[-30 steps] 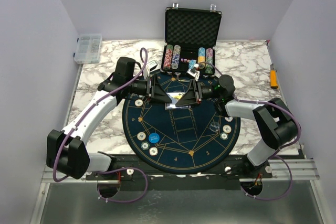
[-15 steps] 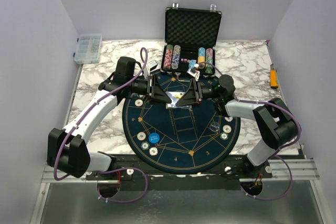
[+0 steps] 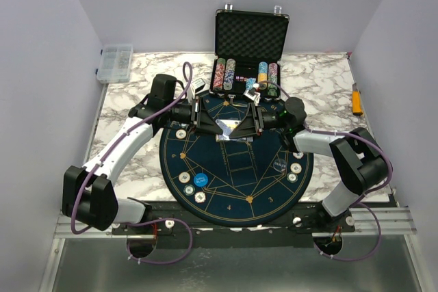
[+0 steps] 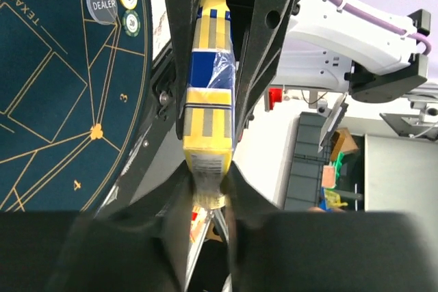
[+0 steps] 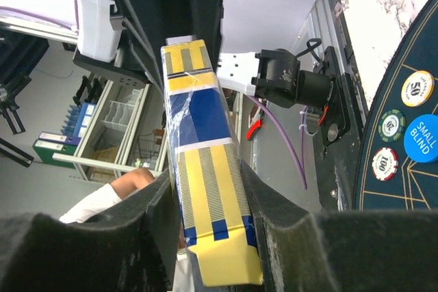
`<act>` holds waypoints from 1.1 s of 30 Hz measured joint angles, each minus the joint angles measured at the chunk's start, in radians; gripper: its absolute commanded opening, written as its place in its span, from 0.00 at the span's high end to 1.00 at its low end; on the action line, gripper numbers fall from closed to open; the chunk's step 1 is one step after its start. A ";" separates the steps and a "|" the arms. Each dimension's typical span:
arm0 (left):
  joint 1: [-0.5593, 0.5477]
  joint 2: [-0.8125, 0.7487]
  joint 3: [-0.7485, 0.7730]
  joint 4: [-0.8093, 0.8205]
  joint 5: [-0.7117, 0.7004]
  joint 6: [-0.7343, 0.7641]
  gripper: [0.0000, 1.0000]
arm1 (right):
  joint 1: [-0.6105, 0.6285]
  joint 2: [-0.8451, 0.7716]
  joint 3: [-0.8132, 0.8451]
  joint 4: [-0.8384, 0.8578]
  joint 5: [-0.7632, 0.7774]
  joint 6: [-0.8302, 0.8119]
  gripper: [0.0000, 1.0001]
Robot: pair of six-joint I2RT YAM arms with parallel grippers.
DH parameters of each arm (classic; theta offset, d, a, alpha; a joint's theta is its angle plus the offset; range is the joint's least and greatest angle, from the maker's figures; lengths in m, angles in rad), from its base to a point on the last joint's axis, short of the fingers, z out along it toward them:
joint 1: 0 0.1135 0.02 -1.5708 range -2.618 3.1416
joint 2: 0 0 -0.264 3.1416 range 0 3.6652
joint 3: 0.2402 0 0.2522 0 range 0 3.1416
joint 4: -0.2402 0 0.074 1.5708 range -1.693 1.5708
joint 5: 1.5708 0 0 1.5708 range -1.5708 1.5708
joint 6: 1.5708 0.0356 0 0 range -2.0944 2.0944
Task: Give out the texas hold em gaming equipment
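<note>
Both the left tool [image 4: 207, 193] and right tool [image 5: 209, 237] pinch opposite ends of the wrapped card pack [image 5: 200, 121]; opening it seems the step, next needing one side to release and regrip.

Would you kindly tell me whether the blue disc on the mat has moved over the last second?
No. The blue disc lies just where it was, close to the near left rim of the mat.

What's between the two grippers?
A wrapped yellow-and-blue pack, clamped by the left gripper and right gripper from opposite ends; both wrist views show it.
</note>
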State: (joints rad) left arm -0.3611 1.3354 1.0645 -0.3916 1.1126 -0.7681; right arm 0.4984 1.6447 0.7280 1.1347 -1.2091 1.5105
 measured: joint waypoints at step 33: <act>-0.336 -0.219 -0.006 -0.127 -0.527 1.253 0.02 | 0.000 -0.093 0.183 -1.038 0.014 -0.783 0.99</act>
State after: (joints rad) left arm -0.6975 1.1164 1.0588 -0.5190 0.5854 0.4847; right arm 0.4984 1.5517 0.9112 0.0971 -1.1950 0.7277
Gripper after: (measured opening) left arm 0.985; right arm 0.252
